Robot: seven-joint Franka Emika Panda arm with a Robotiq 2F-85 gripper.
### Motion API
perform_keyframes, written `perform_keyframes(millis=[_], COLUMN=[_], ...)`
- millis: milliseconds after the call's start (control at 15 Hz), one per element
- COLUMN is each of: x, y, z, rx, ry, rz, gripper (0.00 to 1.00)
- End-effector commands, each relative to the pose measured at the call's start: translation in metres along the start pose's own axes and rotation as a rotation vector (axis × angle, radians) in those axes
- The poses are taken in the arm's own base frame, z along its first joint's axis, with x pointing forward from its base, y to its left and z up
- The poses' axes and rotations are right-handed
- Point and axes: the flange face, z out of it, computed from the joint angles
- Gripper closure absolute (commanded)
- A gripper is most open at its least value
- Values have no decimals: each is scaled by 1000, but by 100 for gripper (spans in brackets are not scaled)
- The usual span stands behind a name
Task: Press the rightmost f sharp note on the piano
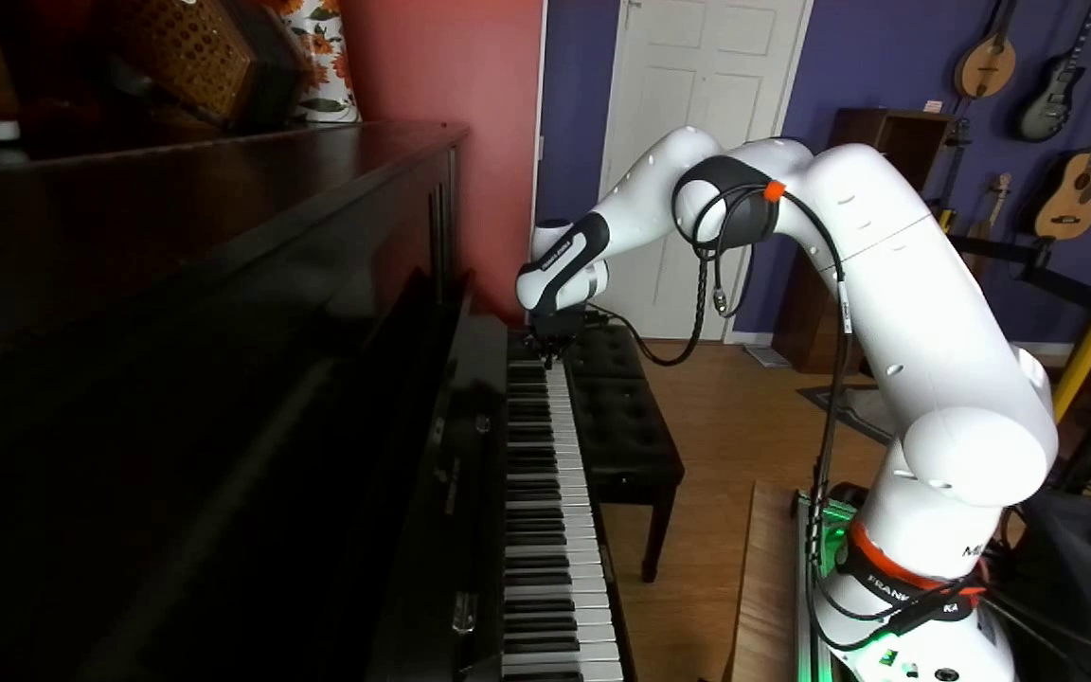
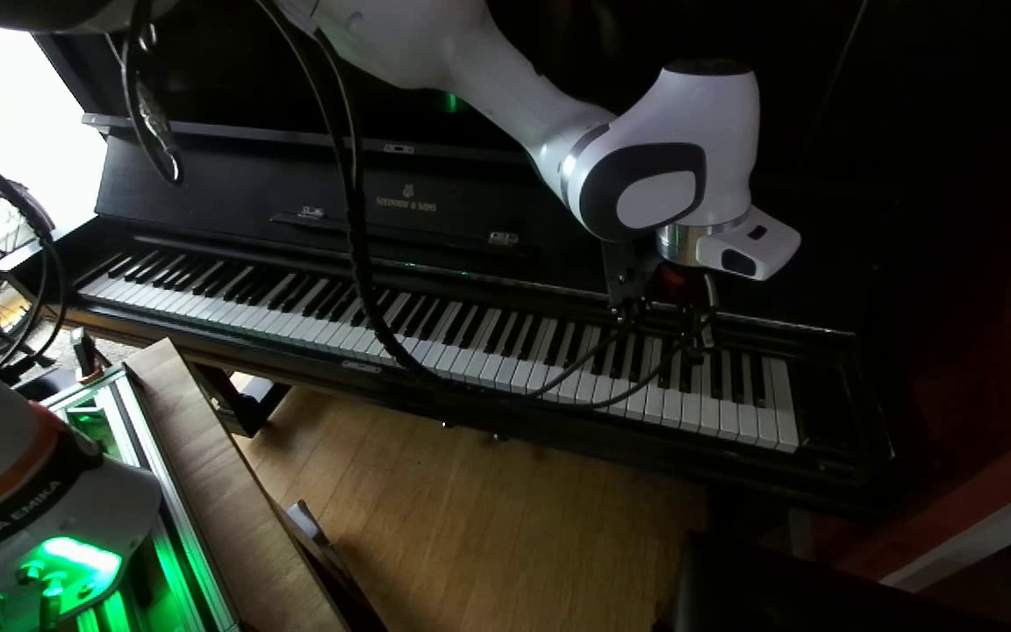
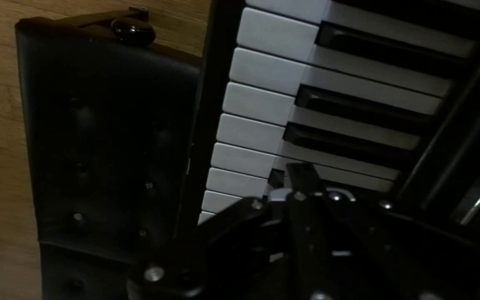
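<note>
The piano is large, glossy and dark, and shows in both exterior views (image 1: 394,180) (image 2: 479,206) and in the wrist view. Its long row of white and black keys shows (image 1: 583,540) (image 2: 488,364) (image 3: 265,33). My gripper (image 1: 548,360) (image 2: 700,341) (image 3: 302,168) points down over the keys near the right end of the row in an exterior view. Its fingers look shut together with nothing between them. A black key (image 3: 276,178) lies partly hidden beside the fingertips in the wrist view. I cannot tell whether the tips touch a key.
A black padded bench (image 1: 621,417) (image 3: 111,137) stands along the front of the keys. A black cable (image 2: 365,290) hangs from the arm across the keys. The piano's fallboard (image 1: 437,474) rises behind the keys. A wooden table (image 2: 225,474) stands by the robot base.
</note>
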Motion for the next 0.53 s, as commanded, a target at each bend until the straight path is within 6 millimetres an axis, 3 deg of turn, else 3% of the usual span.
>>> perform_keyframes(millis=[0, 467], x=[2, 8], y=[-1, -4], z=[12, 32], rx=[-11, 3], ry=[6, 39], rz=[3, -8], gripper=[100, 100])
